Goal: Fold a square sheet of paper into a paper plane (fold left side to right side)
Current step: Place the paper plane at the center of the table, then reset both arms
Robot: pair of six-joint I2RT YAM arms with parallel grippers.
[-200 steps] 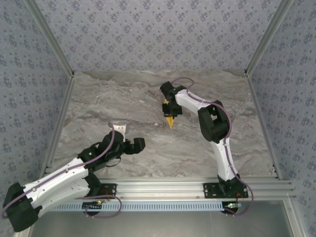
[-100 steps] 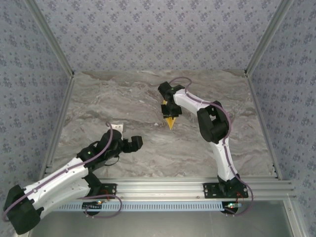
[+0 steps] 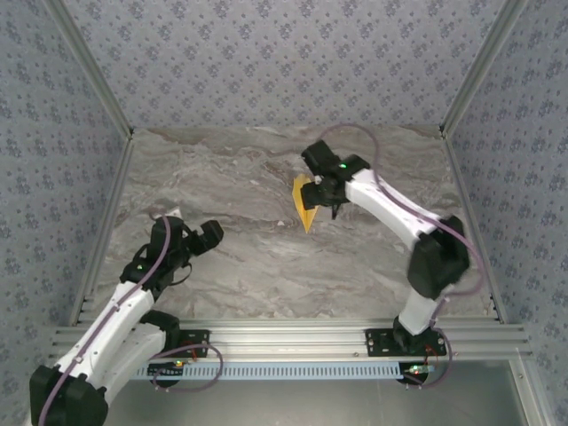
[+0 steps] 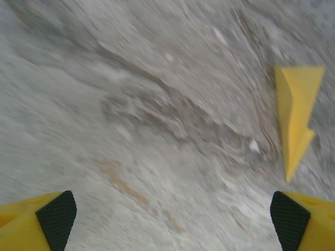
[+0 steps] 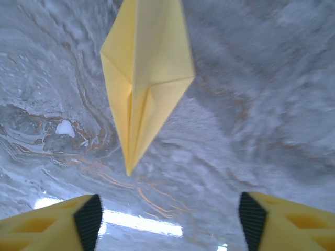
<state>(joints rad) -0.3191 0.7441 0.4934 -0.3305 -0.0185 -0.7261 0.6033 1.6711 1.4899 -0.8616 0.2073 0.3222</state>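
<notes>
My right end effector (image 5: 170, 214) had its two fingers spread wide apart with nothing between them. In the right wrist view the black pads (image 5: 89, 214) sat in the bottom corners, with bare marble-look counter (image 5: 261, 104) between them. Just ahead of those fingers was the paper plane (image 5: 144, 78), a slim yellow-orange dart with a crease down the middle. Its sharp tip pointed back toward my fingers and it wasn't touching either one. It looked like it was resting on the counter, but I couldn't tell if it was dead flat or if one flap stood up a bit.

From the top camera, the right end effector (image 3: 318, 193) was just to the right of the paper plane (image 3: 305, 204). The plane was around the middle of the counter (image 3: 248, 177), a little toward the far side, with its point aimed at the near edge.

My left end effector (image 4: 172, 214) was wide apart too, gripping nothing, with its pads (image 4: 56, 212) low in the frame over plain counter (image 4: 131, 78). The paper plane (image 4: 294, 115) showed off to the right in that view, well clear of it. From above, the left end effector (image 3: 211, 232) sat on the left half of the counter, well apart from the plane.
</notes>
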